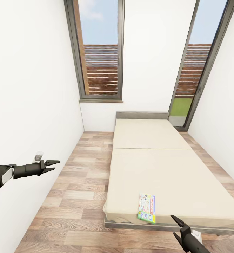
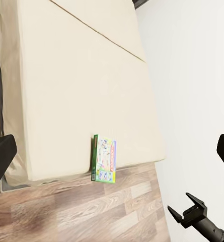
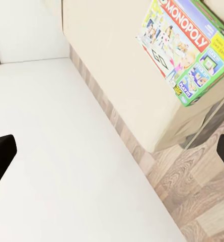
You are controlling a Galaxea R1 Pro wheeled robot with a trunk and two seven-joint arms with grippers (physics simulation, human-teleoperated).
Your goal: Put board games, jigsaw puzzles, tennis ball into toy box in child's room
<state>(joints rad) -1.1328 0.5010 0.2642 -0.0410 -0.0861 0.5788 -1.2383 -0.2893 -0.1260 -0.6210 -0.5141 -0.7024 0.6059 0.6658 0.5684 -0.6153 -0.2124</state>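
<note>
The child's room (image 1: 155, 63) opens up ahead, white walls and tall dark-framed windows, and the robot faces the bed (image 1: 155, 165) lengthwise, its beige mattress running away toward the grey headboard. One board game is out on it: the Monopoly box (image 1: 147, 208) lies flat at the near edge of the mattress, right at the foot, printed lid up. The right wrist view catches it close, one corner poking just over the mattress edge above the wood-plank floor (image 1: 74, 196).

It looks like a stiff, light cardboard box with a glossy lid, likely slippery on the faces and too wide to span flat. The best hold is probably that overhanging edge, pinched top and bottom across the thin side; the soft mattress should give a little under a finger.

The left gripper (image 1: 55, 166) hangs out to the side over the floor, well apart from the box, jaws spread and empty. The right gripper (image 1: 175, 228) sits low, near the bed's foot and just beside the box, fingers parted, nothing between them.
</note>
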